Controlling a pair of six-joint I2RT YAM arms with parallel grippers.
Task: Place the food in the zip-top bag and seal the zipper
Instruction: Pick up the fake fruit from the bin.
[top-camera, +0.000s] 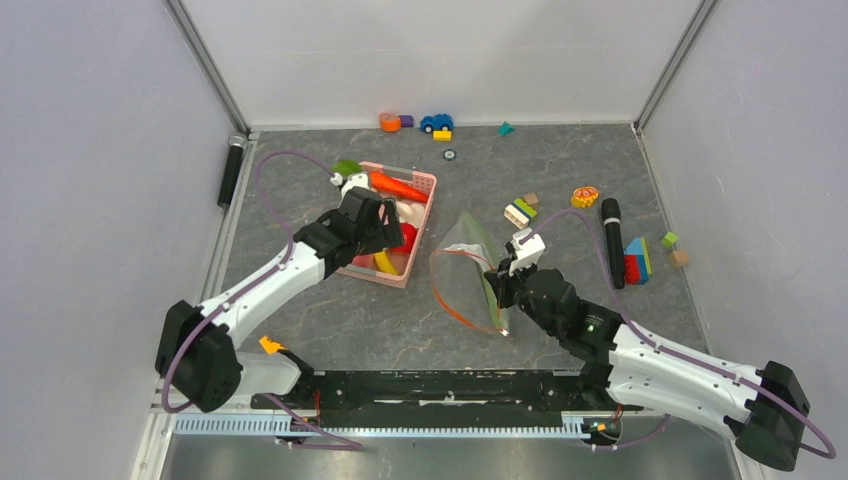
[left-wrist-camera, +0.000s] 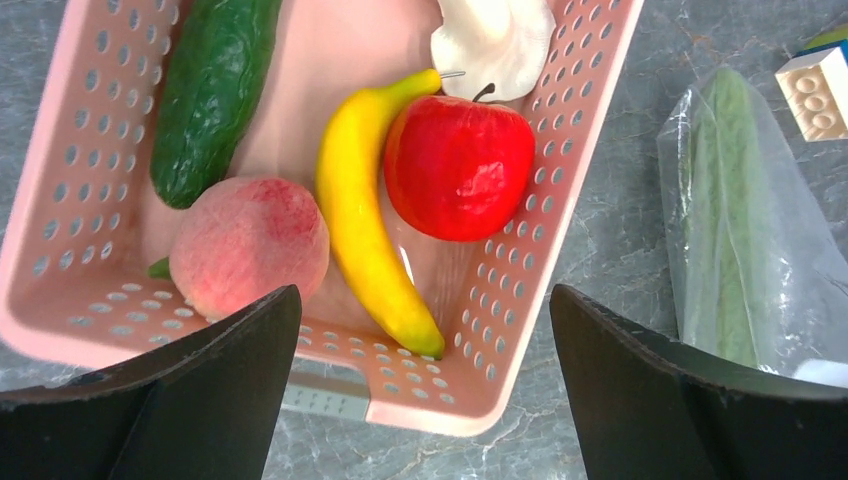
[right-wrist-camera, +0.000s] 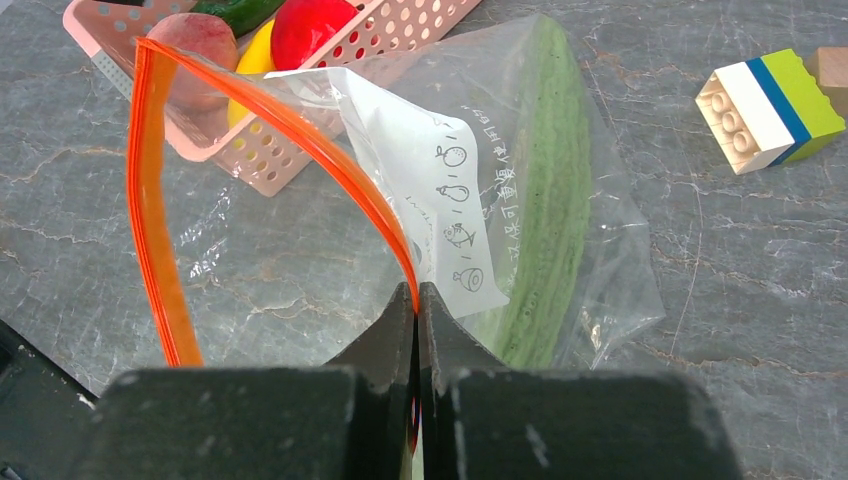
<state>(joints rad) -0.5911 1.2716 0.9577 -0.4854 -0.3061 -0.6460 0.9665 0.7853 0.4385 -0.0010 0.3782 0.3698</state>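
Right gripper (right-wrist-camera: 415, 300) pinches the zip-top bag (right-wrist-camera: 560, 220) mouth open; left gripper (left-wrist-camera: 425, 380), wide and empty above the basket (left-wrist-camera: 560, 200), should take the banana (left-wrist-camera: 365, 220) cleanly.

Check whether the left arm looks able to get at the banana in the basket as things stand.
Probably yes: the left end effector hangs open right above the banana, which lies uncovered between the peach and apple.
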